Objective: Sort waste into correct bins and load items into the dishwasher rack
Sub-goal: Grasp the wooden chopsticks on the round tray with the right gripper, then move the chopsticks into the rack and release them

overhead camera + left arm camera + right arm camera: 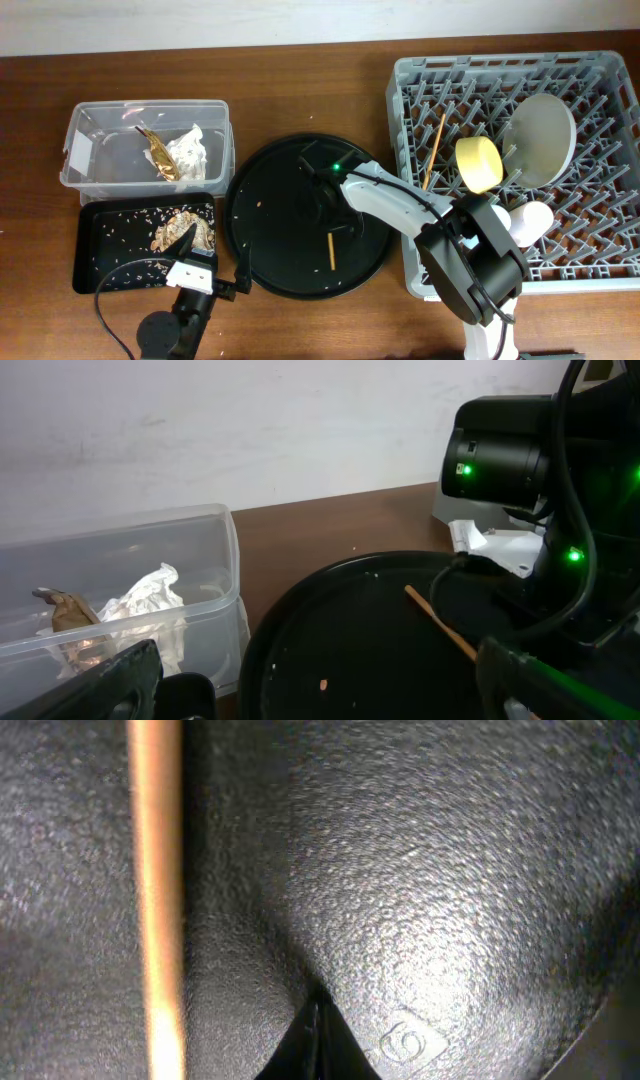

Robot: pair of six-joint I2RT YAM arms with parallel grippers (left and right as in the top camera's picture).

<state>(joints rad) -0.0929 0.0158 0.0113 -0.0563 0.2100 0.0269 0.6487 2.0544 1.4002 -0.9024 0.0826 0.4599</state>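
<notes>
Brown table [300, 90]: napkin [190, 152] in tub [100, 150] (clear)

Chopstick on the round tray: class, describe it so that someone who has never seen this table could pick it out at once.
Find the large round black tray in the middle of the table, left of the grey rack. The chopstick lies flat on its lower right part, a thin brown stick. Its twin leans among the rack's pegs instead.
</notes>
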